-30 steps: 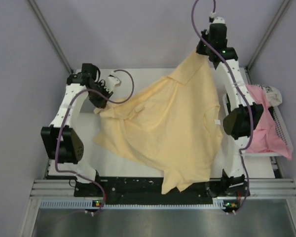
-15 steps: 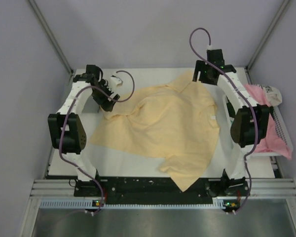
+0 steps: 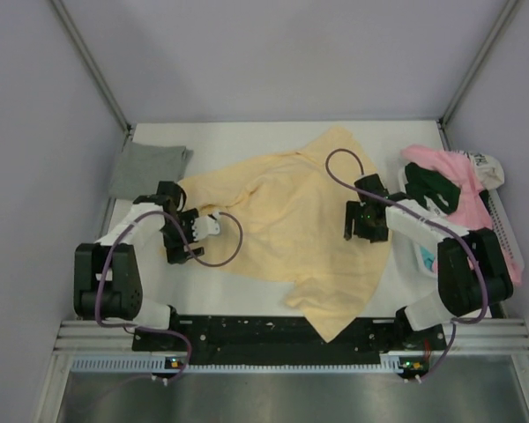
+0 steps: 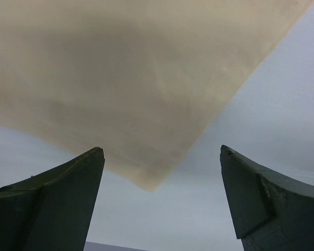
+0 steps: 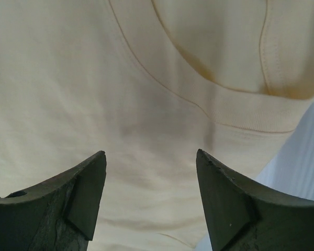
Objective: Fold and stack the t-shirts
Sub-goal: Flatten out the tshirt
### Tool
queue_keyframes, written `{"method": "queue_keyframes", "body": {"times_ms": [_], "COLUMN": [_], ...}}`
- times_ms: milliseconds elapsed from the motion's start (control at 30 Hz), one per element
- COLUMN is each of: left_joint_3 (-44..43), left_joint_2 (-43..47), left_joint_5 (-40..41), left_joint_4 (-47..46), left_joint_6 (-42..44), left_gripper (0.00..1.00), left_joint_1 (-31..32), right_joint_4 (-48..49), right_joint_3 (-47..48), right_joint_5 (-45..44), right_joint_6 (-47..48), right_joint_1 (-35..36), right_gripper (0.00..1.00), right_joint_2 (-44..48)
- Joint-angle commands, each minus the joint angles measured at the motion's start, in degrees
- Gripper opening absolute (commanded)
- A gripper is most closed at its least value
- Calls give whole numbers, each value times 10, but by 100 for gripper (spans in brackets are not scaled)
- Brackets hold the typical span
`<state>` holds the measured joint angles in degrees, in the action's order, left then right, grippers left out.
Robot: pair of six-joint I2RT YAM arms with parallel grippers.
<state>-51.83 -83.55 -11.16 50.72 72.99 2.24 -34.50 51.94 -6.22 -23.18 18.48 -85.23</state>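
Overhead view: the yellow t-shirt point(image 3: 282, 220) lies spread and creased across the middle of the bench point(image 3: 247, 141), with one part reaching toward the near edge between the two arm bases. A grey t-shirt point(image 3: 148, 170) lies flat at the far left corner, just beside the yellow one; contact between them cannot be confirmed. A pink t-shirt point(image 3: 463, 181) sits crumpled at the right on a white tray point(image 3: 504, 231), partly covered by the right arm.

The left gripper point(image 3: 183, 240) hangs at the yellow shirt's left edge. The right gripper point(image 3: 366, 222) hangs over the shirt's right part. From overhead, the state of either pair of jaws is not legible.

Left wrist view: the jaws stand wide apart, released, with nothing between them. Below them a pointed corner point(image 4: 146, 178) of the yellow cloth ends on bare bench, a detail not discernible from above.

Right wrist view: the jaws stand apart, released and empty. Beneath them lies the shirt's collar point(image 5: 235, 110) with its seam lines. A pale ribbed surface shows at the lower right; what it is cannot be determined.

Neither the grey nor the pink shirt appears in the wrist views.
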Motion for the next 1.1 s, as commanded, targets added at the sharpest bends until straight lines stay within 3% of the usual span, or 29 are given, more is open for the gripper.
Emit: {"method": "queue_keyframes", "body": {"times_ms": [0,133,200,233,300,333,367,467,567,700,833,933,1067], "left_joint_3": [41,79,92,99,117,124,132,140,146,151,141,130,124], "left_joint_2": [-16,-44,-48,-44,-27,-15,0,43,80,102,101,102,117], "left_joint_5": [38,55,49,47,33,28,23,-8,-30,-29,-33,-37,-40], "left_joint_4": [-113,-178,-181,-179,-172,-173,-175,-167,-150,-148,-142,-134,-125], "left_joint_6": [40,34,25,19,8,1,-9,-46,-79,-116,-149,-166,-171], "left_gripper": [96,91,70,52,25,7,0,0,0,0,0,0,0], "left_joint_1": [0,0,0,0,0,0,0,0,0,0,0,0,0], "right_joint_4": [76,100,111,107,102,96,86,31,-28,-41,-80,-135,-128], "right_joint_3": [-36,-32,-8,16,73,111,153,280,339,226,50,-47,-135], "right_joint_5": [-19,-29,-10,-13,-12,-3,10,8,-20,-84,-92,-82,-61], "right_joint_6": [-42,-48,-42,-36,-24,-20,-17,-5,9,10,-46,-116,-257], "right_joint_1": [5,5,5,5,-3,-11,-19,-33,-29,-9,28,80,147], "right_gripper": [68,61,51,43,32,29,27,33,56,68,76,76,75], "right_joint_2": [0,-55,-106,-129,-171,-191,-216,-266,-246,-108,44,116,174]}}
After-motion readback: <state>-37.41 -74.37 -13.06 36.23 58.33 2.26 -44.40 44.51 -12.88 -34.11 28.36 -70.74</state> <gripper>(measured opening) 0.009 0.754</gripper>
